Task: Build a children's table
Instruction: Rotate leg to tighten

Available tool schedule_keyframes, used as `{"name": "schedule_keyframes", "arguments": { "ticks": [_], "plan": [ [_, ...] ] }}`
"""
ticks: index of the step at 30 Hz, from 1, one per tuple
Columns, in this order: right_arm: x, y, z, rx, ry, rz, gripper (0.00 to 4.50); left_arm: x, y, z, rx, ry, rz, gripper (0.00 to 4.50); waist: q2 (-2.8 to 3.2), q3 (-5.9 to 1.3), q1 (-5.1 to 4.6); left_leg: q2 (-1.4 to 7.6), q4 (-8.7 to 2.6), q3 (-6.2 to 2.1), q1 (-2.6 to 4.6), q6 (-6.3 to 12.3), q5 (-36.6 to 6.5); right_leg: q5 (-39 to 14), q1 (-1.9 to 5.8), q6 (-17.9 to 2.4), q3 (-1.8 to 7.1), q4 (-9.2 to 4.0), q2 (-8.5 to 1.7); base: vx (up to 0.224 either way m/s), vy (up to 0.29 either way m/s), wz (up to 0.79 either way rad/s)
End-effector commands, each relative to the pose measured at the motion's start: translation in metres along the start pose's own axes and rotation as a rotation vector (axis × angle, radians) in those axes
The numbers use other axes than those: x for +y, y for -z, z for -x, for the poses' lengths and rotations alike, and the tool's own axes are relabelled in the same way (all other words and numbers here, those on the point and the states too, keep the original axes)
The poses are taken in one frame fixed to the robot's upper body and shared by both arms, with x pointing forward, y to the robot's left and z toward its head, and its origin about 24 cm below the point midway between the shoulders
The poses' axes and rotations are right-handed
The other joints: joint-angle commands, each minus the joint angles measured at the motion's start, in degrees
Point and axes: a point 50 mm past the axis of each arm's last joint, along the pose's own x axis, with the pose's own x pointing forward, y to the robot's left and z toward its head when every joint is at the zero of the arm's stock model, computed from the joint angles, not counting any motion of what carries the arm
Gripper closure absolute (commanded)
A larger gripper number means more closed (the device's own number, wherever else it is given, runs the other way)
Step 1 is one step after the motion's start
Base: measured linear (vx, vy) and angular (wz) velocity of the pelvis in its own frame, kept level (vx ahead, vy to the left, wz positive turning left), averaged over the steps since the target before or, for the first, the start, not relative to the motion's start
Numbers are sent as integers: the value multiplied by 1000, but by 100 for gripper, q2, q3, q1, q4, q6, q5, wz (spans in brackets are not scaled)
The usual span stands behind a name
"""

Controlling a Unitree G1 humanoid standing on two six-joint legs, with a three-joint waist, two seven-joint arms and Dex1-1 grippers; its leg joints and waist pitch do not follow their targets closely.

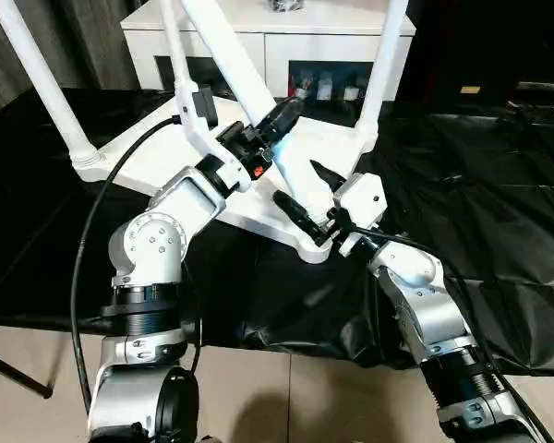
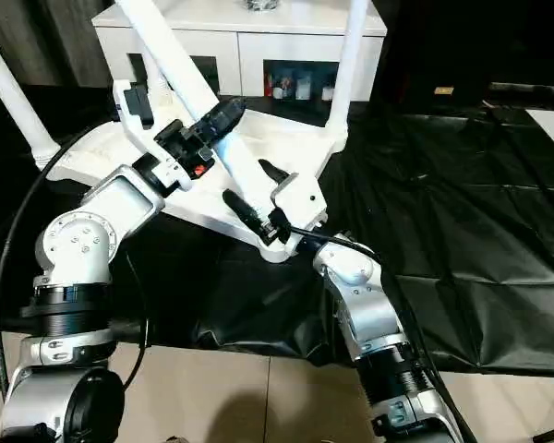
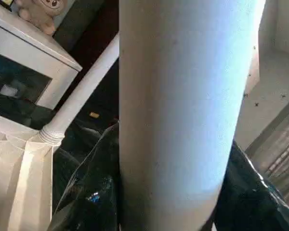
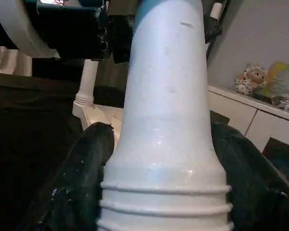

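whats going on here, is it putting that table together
Yes. The white tabletop lies upside down on a black sheet, with three legs already standing in its corner sockets. The robot is fitting the fourth leg at the near corner: the left gripper clasps its shaft higher up, and the right gripper closes around its ribbed base by the socket.

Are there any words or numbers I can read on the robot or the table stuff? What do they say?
None can be read.
Red mark on the left hand: too small to read.
Yellowish tag on the dark surface at the back: too blurred.
Items behind the cabinet glass: labels too small.
Table leg and tabletop: plain white, no text.
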Motion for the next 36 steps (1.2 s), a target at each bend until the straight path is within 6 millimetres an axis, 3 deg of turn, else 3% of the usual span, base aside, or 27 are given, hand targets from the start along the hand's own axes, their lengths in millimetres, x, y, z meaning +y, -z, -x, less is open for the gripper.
{"name": "schedule_keyframes", "arguments": {
  "ticks": [1,6,9,14,15,19,26,36],
  "plan": [
    [-2,-6,-2,-7,-3,37,178,2,-3,-1,1,-23,-19,251,-80,-439,26,54,-362,13,65,483,-875,-809,402,-1230,111,-351,-126,0,0,0],
    [-2,-6,-3,-13,-10,29,178,3,-7,0,-14,-27,-30,254,-94,-437,22,54,-358,18,65,506,-859,-777,404,-1253,113,-348,-126,0,0,0],
    [-5,-11,-5,-43,-16,-78,106,5,-11,0,-10,-29,-55,255,-91,-437,17,45,-357,18,67,557,-876,-800,411,-1262,112,-348,-118,0,0,0],
    [-14,-16,-8,6,-92,-341,62,7,-16,0,15,-21,-104,255,-67,-444,8,53,-363,-3,88,583,-807,-680,419,-1291,107,-329,-103,0,0,0],
    [-20,-17,-9,40,-141,-463,60,8,-18,0,27,-16,-127,255,-69,-444,9,40,-361,-1,96,592,-798,-651,426,-1336,107,-329,-94,0,0,0],
    [-46,-27,-7,53,-158,-547,60,7,-21,-2,58,14,-161,255,-52,-461,59,63,-348,6,114,492,-749,-579,407,-1390,114,-313,-126,0,0,0],
    [-83,-25,1,289,-128,-700,60,4,-16,-4,124,65,-177,255,-81,-480,167,38,-314,27,94,362,-499,-391,431,-1488,116,-276,-145,0,0,0],
    [-87,-32,0,286,-160,-757,60,4,-14,-5,140,86,-175,255,-93,-483,198,55,-310,26,90,302,-554,-494,431,-1455,104,-277,-162,0,0,0]
  ]
}}
